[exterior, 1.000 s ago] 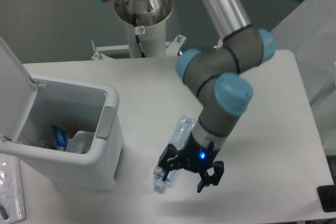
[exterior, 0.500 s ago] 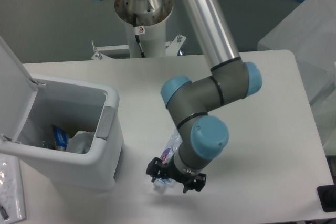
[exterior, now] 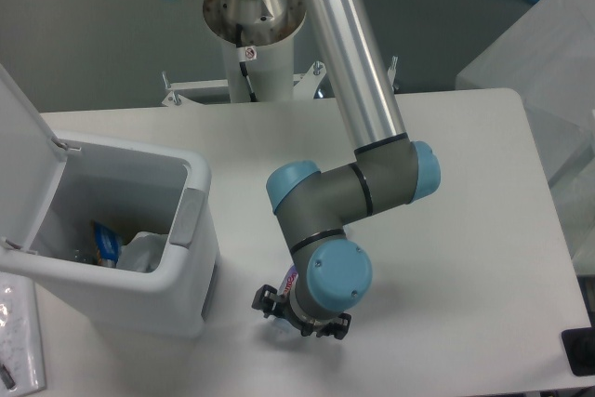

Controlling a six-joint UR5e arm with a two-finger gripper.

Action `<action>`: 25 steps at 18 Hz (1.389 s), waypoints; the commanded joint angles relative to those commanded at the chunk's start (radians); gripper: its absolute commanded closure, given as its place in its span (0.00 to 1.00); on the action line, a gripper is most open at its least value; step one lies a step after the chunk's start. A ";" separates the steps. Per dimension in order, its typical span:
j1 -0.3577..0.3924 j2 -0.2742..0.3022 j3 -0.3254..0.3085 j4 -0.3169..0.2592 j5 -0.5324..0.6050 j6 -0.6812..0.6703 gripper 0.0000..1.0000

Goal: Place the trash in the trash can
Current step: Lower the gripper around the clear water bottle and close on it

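Observation:
The trash in view is a clear plastic bottle (exterior: 289, 278) lying on the white table (exterior: 465, 258), mostly hidden under my wrist. Only a bit of its red-and-blue label and its cap end (exterior: 276, 327) show. My gripper (exterior: 299, 314) points down over the bottle's lower end, open, with one finger on each side of it. The trash can (exterior: 139, 297) is a white boxy bin at the left with its lid (exterior: 23, 155) flipped up and a grey tab (exterior: 189, 217) on the rim facing the bottle.
A colourful wrapper (exterior: 105, 241) and crumpled clear plastic (exterior: 141, 250) lie inside the bin. The arm's pedestal (exterior: 253, 53) stands at the table's back. A clear bag (exterior: 17, 332) lies at the lower left. A black object (exterior: 581, 352) sits beyond the right edge.
The arm has swung left and lowered, bringing the open gripper from beside the bottle to straddle its lower end. The bottle lies where it was, now mostly covered.

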 joint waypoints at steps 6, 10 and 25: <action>0.000 -0.002 0.002 0.003 0.000 -0.002 0.42; 0.000 0.001 0.006 0.003 -0.005 -0.002 0.66; 0.054 0.141 0.046 0.006 -0.175 -0.003 0.84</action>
